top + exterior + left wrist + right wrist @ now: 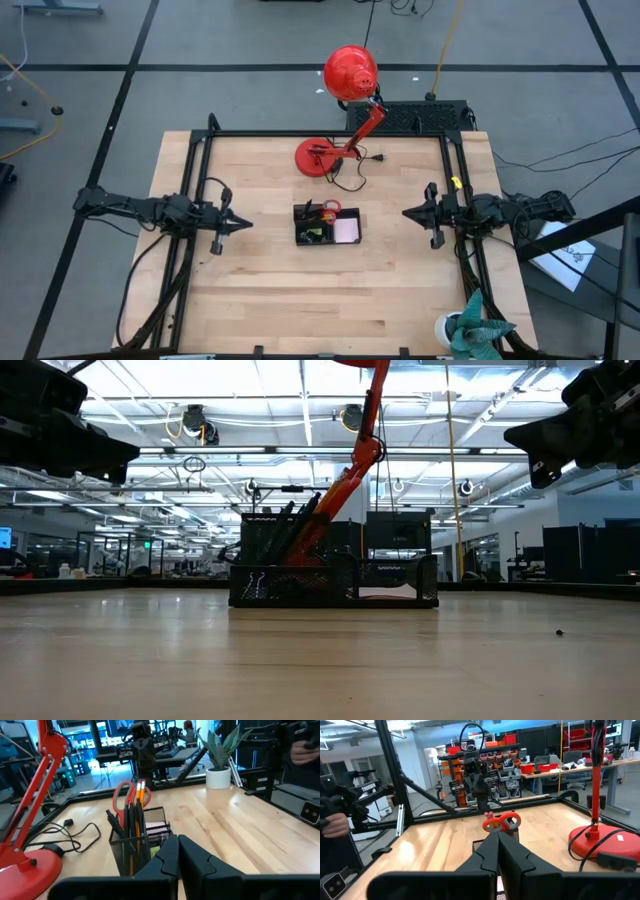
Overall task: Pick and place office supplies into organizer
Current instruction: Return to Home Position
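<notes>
Matte-black jointed arms — left arm [150,210] at nine o'clock, right arm [505,210] at three — trailing black cables [135,275], tipped with angular dark fingers [200,865].

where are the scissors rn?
In the high view the red-handled scissors stand handles-up in the organizer, taller section, at table centre, near the red lamp base, between left gripper and right gripper.
</notes>
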`<action>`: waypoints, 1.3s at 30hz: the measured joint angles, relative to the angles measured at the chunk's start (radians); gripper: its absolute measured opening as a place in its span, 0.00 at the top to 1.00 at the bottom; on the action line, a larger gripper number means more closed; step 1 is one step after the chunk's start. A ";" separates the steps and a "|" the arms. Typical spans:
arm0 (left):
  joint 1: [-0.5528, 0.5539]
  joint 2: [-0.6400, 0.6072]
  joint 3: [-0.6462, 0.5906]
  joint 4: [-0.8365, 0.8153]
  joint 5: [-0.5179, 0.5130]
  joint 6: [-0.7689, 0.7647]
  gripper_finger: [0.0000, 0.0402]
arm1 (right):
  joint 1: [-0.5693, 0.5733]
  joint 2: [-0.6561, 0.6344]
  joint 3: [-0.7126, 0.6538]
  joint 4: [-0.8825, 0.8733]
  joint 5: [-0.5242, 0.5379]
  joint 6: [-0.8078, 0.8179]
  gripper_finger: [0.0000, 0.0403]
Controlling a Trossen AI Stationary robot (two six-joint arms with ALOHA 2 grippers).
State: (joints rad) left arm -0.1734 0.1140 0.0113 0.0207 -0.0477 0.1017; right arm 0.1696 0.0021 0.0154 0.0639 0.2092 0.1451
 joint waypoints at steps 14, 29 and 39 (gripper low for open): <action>0.000 0.010 0.000 0.030 -0.027 0.000 0.94 | 0.000 0.001 0.000 0.028 0.000 0.000 1.00; 0.000 0.010 0.000 0.034 -0.027 -0.002 0.94 | 0.000 0.001 0.000 0.029 -0.001 0.000 1.00; 0.000 0.010 0.000 0.034 -0.027 -0.002 0.94 | 0.000 0.001 0.000 0.029 -0.002 0.000 1.00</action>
State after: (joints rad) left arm -0.1734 0.1242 0.0109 0.0551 -0.0746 0.0994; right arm 0.1696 0.0030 0.0151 0.0929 0.2077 0.1452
